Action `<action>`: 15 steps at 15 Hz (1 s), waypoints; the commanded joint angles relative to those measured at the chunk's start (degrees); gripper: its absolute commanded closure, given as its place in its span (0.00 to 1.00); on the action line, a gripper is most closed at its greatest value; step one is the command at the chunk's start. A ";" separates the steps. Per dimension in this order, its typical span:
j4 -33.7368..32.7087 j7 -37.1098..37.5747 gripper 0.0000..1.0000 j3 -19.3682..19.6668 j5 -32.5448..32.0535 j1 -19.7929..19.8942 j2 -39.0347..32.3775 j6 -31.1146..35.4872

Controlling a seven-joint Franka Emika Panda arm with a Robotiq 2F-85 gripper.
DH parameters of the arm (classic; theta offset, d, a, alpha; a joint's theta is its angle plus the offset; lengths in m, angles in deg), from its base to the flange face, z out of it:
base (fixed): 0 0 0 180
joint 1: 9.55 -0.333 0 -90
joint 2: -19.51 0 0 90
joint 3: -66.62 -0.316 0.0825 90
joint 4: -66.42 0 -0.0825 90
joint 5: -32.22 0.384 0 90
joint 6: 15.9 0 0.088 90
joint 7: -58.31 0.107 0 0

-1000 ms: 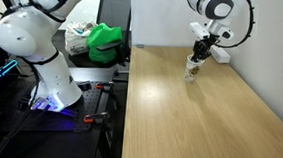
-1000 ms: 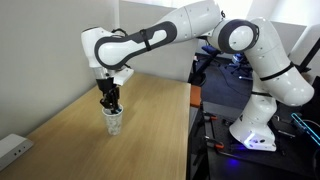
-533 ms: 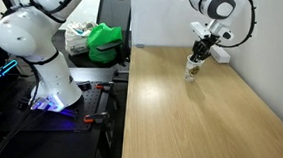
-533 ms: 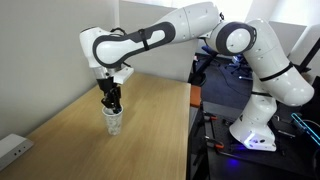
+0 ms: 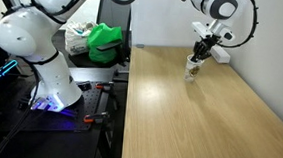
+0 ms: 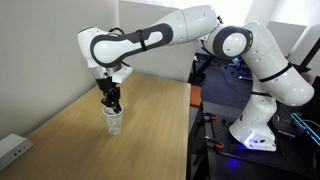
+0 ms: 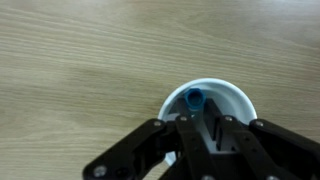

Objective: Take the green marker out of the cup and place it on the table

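The short, slim, green marker [image 7: 194, 98] is found standing inside the small white cup with a dark pattern on its side [image 6: 114, 121]. Only its rounded teal-blue top end is shown in the wrist view, close to the cup's inner wall rather than at the centre of the mouth. The cup is set upright on the large rectangular counter with a smooth light-wood top [image 5: 209, 124], well away from the counter's near edge.

The jaws are held directly over the cup, with their dark tips lowered to the mouth. In the wrist view they are seen to stand narrow, with a slim gap between them, and the marker's top lies just ahead of that gap. Whether the marker is pinched between them cannot be told, since the barrel is hidden by the cup and the jaws themselves.

The marker is judged to be light and stiff, with a smooth, probably plastic, barrel that could slip under a weak pinch. A hold is best taken on the upper barrel just below the top end, squarely across its width.

The cup is also judged light and easily tipped. A straight vertical lift is therefore called for, so that the marker is not dragged against the wall and the cup carried up with it. Being round, the marker may roll once it is laid down.
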State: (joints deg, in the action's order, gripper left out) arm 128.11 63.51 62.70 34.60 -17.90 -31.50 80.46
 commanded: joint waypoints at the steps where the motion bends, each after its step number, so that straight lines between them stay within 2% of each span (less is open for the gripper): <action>1: -4.11 0.83 0.94 0.54 -0.48 -0.44 -1.89 -3.23; 15: -3.65 2.60 0.95 1.50 -3.18 -2.31 2.00 -3.25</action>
State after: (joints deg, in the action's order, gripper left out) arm 124.38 64.10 63.17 32.58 -19.25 -31.63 79.56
